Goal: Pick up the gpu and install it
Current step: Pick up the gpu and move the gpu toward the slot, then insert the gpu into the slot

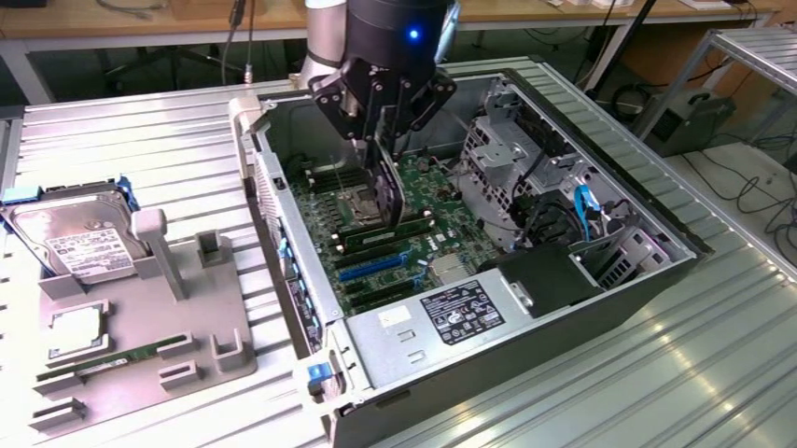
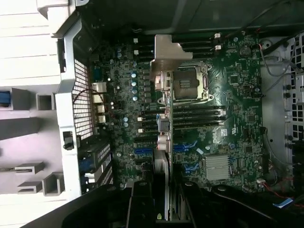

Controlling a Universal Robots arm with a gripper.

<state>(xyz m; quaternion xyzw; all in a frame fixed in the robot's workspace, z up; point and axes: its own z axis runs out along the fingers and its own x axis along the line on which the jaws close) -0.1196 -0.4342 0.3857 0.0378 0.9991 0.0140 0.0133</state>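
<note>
End effector (image 1: 386, 154) pointing down, gripping gpu (image 1: 390, 201) upright over motherboard (image 1: 436, 217)

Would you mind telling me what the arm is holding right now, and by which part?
The slim flat black expansion card, the gpu, hangs edge-down over the green motherboard, clamped at its upper edge between the gripper's jaws.

The ribbed silver sheet-metal desk (image 1: 137, 140) lies under bright, even light. Beyond its far edge runs a pale wooden workbench (image 1: 162, 21) with black cables (image 1: 243, 37) hanging. Past the desk's edge on the exterior view's right, grey floor (image 1: 716, 173) carries what may be a dark box (image 1: 688, 117).
</note>
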